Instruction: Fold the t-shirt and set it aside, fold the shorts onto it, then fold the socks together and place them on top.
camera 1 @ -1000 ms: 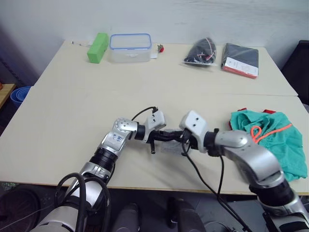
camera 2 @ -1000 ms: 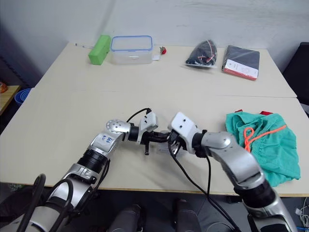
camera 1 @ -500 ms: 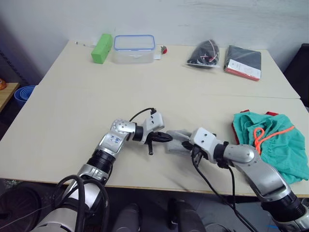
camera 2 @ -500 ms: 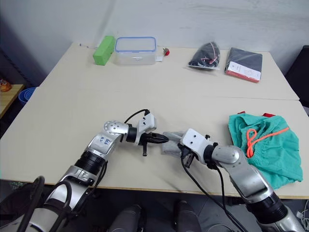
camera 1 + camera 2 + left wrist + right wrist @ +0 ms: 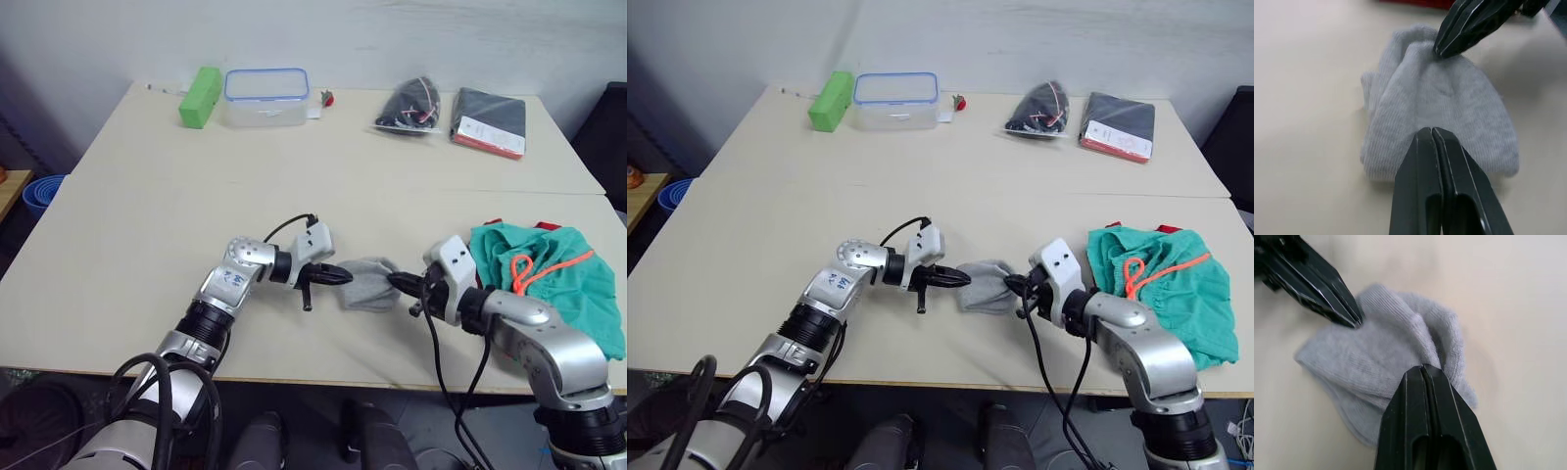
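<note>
Grey socks (image 5: 370,296) bunched at lower centre of frame. Left gripper (image 5: 345,276) and right gripper (image 5: 395,282), each pressed together, pinch opposite edges. Teal shorts (image 5: 558,284) at right edge.

no readable text, labels perhaps too small
</note>
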`<action>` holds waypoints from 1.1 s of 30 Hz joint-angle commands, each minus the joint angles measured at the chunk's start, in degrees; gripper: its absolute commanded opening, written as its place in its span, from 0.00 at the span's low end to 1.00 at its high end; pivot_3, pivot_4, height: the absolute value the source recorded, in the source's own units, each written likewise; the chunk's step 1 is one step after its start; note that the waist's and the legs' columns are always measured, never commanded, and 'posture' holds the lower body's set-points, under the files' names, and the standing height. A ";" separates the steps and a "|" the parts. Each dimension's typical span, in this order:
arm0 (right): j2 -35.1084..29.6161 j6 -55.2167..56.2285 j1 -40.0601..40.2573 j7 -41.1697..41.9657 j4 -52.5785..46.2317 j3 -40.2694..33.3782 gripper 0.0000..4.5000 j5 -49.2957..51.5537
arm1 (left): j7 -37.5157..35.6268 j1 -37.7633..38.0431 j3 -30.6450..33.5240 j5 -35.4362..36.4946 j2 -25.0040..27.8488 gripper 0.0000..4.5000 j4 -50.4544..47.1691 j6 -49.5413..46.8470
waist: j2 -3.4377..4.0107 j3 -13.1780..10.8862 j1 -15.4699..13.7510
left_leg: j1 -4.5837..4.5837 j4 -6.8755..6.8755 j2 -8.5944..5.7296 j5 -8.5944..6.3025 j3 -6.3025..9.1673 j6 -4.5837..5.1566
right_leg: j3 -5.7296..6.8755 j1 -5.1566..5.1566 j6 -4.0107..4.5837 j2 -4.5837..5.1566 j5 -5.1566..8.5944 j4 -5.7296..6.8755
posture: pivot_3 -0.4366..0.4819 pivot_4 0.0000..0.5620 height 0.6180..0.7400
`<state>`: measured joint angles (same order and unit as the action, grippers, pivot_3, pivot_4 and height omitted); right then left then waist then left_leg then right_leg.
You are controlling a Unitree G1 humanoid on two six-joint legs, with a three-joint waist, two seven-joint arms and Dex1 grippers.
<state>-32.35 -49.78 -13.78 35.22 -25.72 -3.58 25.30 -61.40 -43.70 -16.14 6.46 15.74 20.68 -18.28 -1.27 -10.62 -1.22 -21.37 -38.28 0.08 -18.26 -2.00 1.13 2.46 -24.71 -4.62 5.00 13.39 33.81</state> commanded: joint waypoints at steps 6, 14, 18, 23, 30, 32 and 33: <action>-0.02 4.58 -4.79 -1.41 1.74 8.43 0.00 -5.47 | 1.51 -2.24 -1.40 -1.41 -1.58 0.01 -1.16 1.01 | 0.01 0.00 -0.09 | 0.01 0.06 -0.02 0.00 -0.02 0.00 | 0.03 0.00 0.03 -0.37 0.02 -0.02 | 0.48 0.27 1.00; 0.63 8.37 -5.34 -4.98 9.73 13.92 0.00 -14.13 | 6.62 -3.90 -3.50 -6.81 -4.97 0.01 11.72 9.10 | 0.00 0.00 -0.25 | 0.01 0.00 -0.09 0.01 -0.04 0.03 | 0.01 0.03 0.00 -0.37 0.00 -0.02 | 0.48 0.27 1.00; 4.72 3.38 -4.27 -7.26 9.28 8.61 0.00 -9.84 | 7.20 -4.53 -3.02 -7.23 -5.68 0.01 14.82 11.30 | -0.01 0.01 -0.24 | 0.13 -0.02 -0.08 0.03 -0.03 0.05 | 0.01 0.15 -0.03 -0.33 -0.01 0.00 | 0.48 0.27 1.00; 10.84 -4.36 -3.19 -11.41 8.80 -1.16 0.00 -3.58 | 7.08 -3.86 -3.04 -7.40 -5.65 0.01 15.53 12.42 | -0.01 0.01 -0.25 | 0.12 -0.02 -0.06 0.03 -0.01 0.06 | 0.00 0.15 -0.05 0.06 -0.03 0.03 | 0.48 0.27 1.00; 11.12 -10.45 -2.13 -13.81 6.40 -11.20 0.00 2.32 | 6.68 -3.02 -3.03 -7.47 -4.91 0.01 15.20 12.83 | 0.00 0.01 -0.18 | 0.08 0.01 -0.22 0.05 0.03 0.11 | 0.10 0.14 -0.06 0.33 -0.04 0.00 | 0.48 0.27 1.00; 11.00 -14.55 -2.38 -12.09 2.09 -16.36 0.00 8.98 | 6.19 -2.62 -2.37 -6.54 -4.60 0.01 13.43 12.75 | 0.02 0.01 -0.16 | 0.06 0.04 -0.23 0.05 0.02 0.12 | 0.09 0.12 -0.07 0.33 -0.04 -0.02 | 0.48 0.27 1.00; 11.06 -16.38 -2.60 -11.78 0.59 -18.57 0.00 11.79 | 5.93 -2.44 -2.09 -6.10 -4.50 0.01 12.61 12.67 | 0.04 0.00 -0.08 | 0.04 0.07 -0.23 0.05 0.02 0.13 | 0.09 0.08 -0.07 0.33 -0.04 -0.02 | 0.48 0.27 1.00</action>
<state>-20.67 -64.04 -15.45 22.37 -20.02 -18.16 31.87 -55.26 -47.14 -18.54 0.59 10.75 34.19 -5.13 -1.23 -10.62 -1.31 -21.33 -38.19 -0.14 -18.21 -1.98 1.26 2.55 -24.64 -4.70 5.32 13.34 33.81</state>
